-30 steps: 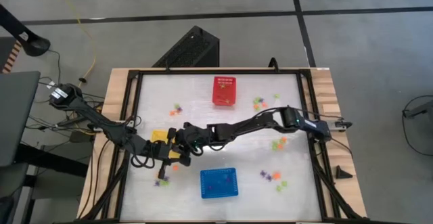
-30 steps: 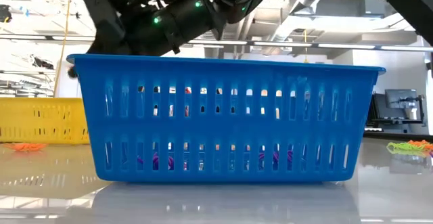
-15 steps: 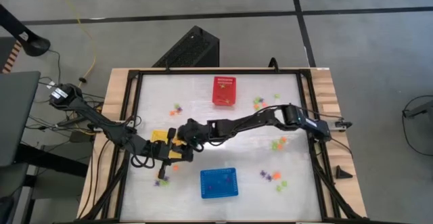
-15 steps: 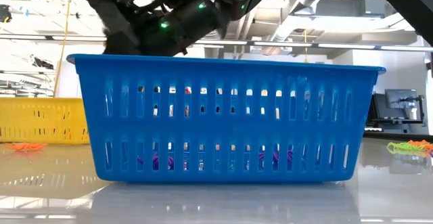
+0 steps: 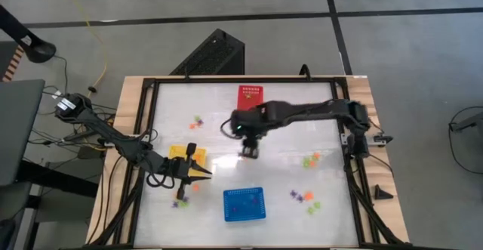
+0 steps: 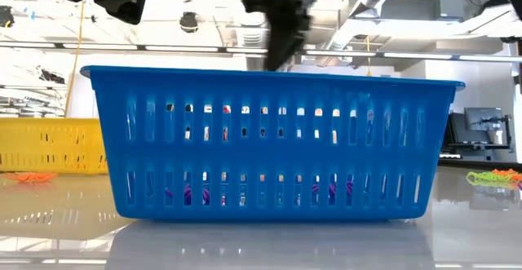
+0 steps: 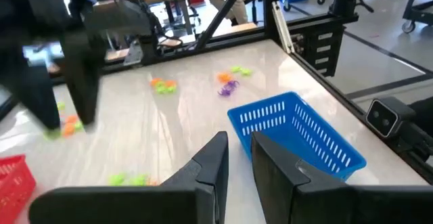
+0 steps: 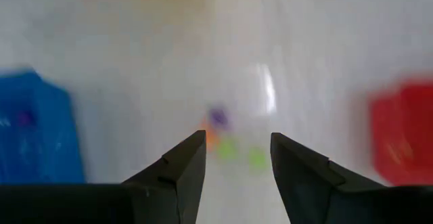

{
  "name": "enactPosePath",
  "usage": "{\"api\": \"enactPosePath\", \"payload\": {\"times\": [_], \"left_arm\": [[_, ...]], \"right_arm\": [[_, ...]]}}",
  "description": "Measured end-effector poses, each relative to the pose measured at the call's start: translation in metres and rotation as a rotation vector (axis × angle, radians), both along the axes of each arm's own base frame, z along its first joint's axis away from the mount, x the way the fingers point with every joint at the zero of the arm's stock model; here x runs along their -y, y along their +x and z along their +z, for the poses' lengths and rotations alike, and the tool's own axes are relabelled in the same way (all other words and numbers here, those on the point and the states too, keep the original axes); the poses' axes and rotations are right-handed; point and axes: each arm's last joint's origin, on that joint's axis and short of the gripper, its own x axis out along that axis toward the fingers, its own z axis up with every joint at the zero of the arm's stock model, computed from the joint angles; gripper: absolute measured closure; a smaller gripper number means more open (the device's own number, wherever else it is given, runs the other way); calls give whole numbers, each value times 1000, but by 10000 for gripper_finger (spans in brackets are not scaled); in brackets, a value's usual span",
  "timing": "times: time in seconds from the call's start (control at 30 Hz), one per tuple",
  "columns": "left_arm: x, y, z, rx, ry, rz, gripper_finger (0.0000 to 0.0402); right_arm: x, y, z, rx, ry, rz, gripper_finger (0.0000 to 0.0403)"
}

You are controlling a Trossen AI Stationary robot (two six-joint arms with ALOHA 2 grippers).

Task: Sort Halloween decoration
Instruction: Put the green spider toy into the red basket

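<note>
Right arm move: your right gripper (image 5: 250, 151) has left the yellow basket (image 5: 181, 152) and swung back to mid-tabletop, below the red basket (image 5: 251, 94) as the high view shows it.
Right jaws: they stand apart with nothing between them in the right wrist view; a second ago they sat much closer together beside the left gripper.
What that means: I'd judge one delivery at the yellow basket is over and you are free to fetch the next trinket. Whether anything landed in that basket the views don't show.
Left gripper: your left gripper (image 5: 198, 171) has stayed at the yellow basket's near edge. Its jaws show only a narrow gap in the left wrist view, and I see nothing gripped there.
Halloween decoration: tiny plastic trinkets in orange, purple and light green, scattered over the pale tabletop (image 5: 317, 121).
Where they lie: a small cluster (image 5: 310, 159) right of your right gripper, another group (image 5: 303, 199) right of the blue basket (image 5: 244, 204), a few (image 5: 198, 119) toward the far left, and some (image 5: 183, 198) by the left gripper.
Already sorted: purple bits show through the blue basket's slots in the low view.
Progress guess: plenty still loose, so the sort looks well short of finished.
Nearest pick: the cluster below your right gripper seems closest to your open jaws.
</note>
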Motion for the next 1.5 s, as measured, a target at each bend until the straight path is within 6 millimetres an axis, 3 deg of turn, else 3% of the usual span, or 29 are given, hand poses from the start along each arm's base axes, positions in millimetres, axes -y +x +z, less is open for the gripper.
{"api": "enactPosePath", "payload": {"times": [0.2, 0.43, 0.7, 0.87, 1.07, 1.33, 1.5], "left_arm": [[-4, -1, -5, 25, -32, 21, 364], [-35, -20, -40, 188, -175, 33, 397], [-44, -22, -40, 192, -246, 59, 401], [-49, -20, -44, 148, -233, 99, 401], [-56, -16, -40, 171, -196, 123, 401], [-60, 4, -5, 229, -80, 58, 401], [-58, 16, 10, 119, -13, 20, 401]], "right_arm": [[32, -61, 4, -16, -1, -143, 219], [69, -137, -26, 114, 18, -497, 231], [107, -199, -60, 71, 57, -939, 243], [135, -211, -86, -10, 64, -1084, 245], [161, -215, -115, -146, 70, -1141, 245], [178, -218, -138, -231, 73, -1148, 246], [186, -221, -141, -219, 70, -1157, 253]]}}
